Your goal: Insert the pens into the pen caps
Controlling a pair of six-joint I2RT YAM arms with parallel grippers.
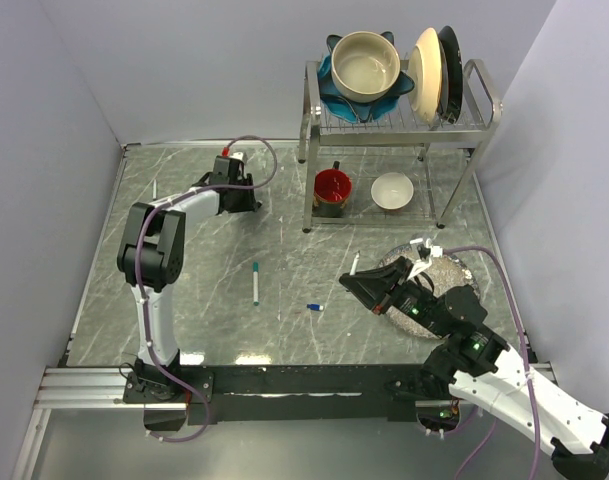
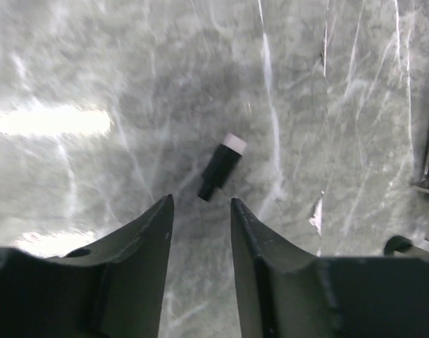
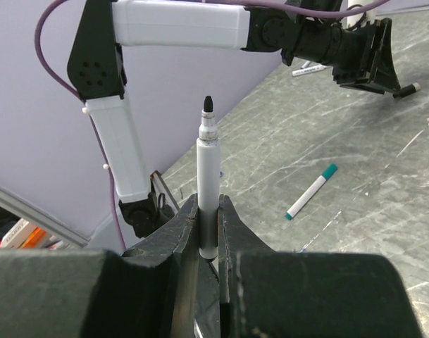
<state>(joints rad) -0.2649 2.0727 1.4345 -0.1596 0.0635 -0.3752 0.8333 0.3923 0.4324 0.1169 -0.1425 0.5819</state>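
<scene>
Fetching: left gripper point(image 2: 200, 204) jaws apart, short black tube cap point(image 2: 221, 171) just beyond at 1 o'clock.
Holding: right gripper point(image 3: 208, 205) clamped on white pen barrel point(image 3: 208, 158).
Next, likely: close squarely on cap.

The top view is bright and evenly lit, with soft shadows. The left wrist view is blurred, and white glare streaks the worktop point(image 2: 52, 121) at left. The right wrist foreground is out of focus.

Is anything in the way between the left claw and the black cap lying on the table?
Nothing visible. The black cap lies alone on the bare marble table, just ahead of the open left claw and untouched by it.
</scene>
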